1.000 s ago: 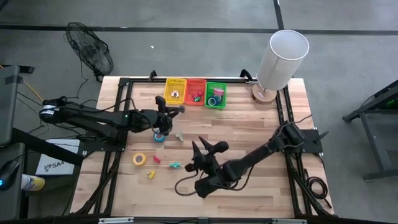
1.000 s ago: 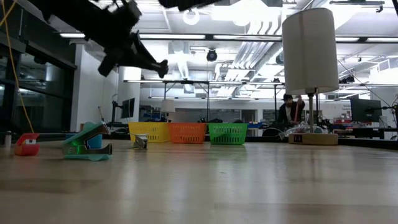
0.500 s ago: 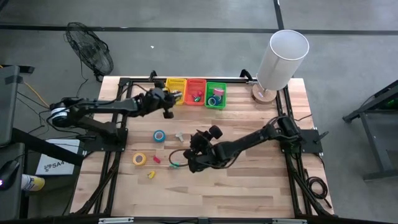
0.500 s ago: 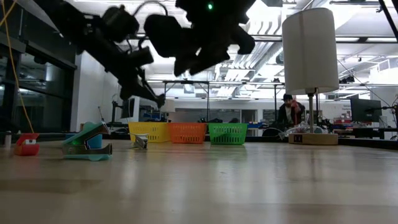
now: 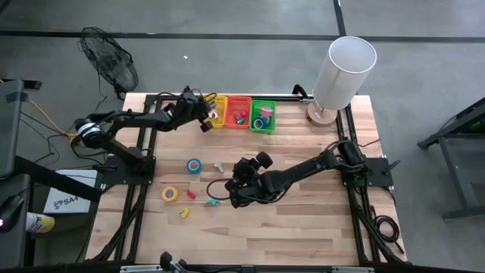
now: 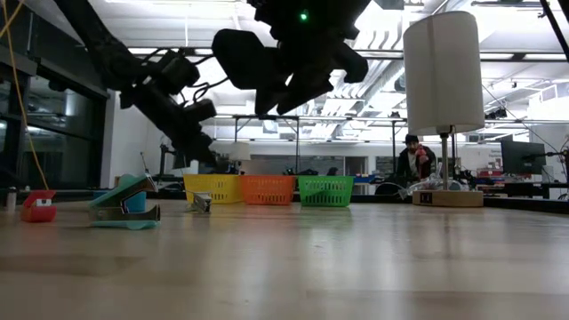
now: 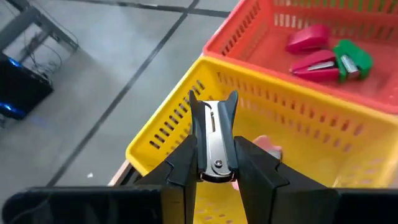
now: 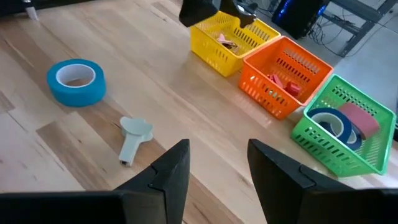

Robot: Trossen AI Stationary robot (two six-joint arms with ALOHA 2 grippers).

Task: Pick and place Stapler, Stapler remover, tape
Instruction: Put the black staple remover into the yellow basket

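Your left gripper (image 7: pixel 214 163) is clamped on a small silver staple remover (image 7: pixel 213 142), and it's hanging right above the yellow basket (image 7: pixel 292 149), just inside the basket's outer rim. The remover stands between the fingers (image 7: pixel 180 163) with its long axis running straight out from the wrist, nose toward the basket floor, where a pale pink piece already lies. So the drop point is directly under you: the move I'd expect is a simple release, no sideways travel needed, though you sit near the wall, so nudging inward would be safer.

Next door, the orange basket (image 7: pixel 249 37) holds pink and green staplers (image 7: pixel 314 50).

Your right gripper (image 8: pixel 214 165) hovers with its jaws apart and nothing in them, over the table middle. Ahead of it lie a pale remover (image 8: pixel 132 138) and a blue tape roll (image 8: pixel 76 81) beyond; the right arm is the nearer one for those. The green basket (image 8: pixel 348 134) already holds tape.
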